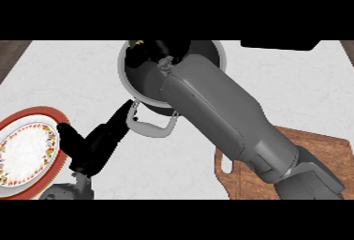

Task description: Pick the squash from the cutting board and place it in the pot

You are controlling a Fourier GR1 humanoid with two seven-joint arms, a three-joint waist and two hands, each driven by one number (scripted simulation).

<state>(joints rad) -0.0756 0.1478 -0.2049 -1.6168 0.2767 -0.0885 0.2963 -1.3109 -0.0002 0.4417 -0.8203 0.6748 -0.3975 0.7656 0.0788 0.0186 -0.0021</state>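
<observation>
One step short of done, at a guess. Seeing no squash on the bare part of the cutting board (321, 152) at near right; can't rule out the strip hidden under the right forearm (221, 117). Reading the right hand (160, 52) as down inside the pot (122, 65) at the far middle of the counter (69, 79), black against a dark interior, so cannot tell how far open or whether holding anything. Spotting a small yellow-green patch on the pot's inner far-left side, just beside that hand: probably the squash (138, 43), already within the rim. Cannot tell if resting on the bottom or carried. Left to do, as judged here: let go if not yet released, then lift straight up and clear the rim. Finding the left hand (97, 145) open with fingers (117, 123) straight, holding nothing, angled up toward the pot's pale loop handle (155, 129); tips just beside the handle's root, contact unclear. Noting around it: patterned plate (27, 150) with red rim at near left, partly behind the left hand and well apart from the pot; dark flat shape (280, 44) at the far right edge, not identifiable. Nothing between right hand and pot. Flagging two concerns: forearm lying across the near-right rim, and handle sticking out toward the left hand. Worth keeping both arms from nudging the pot on the way out.
</observation>
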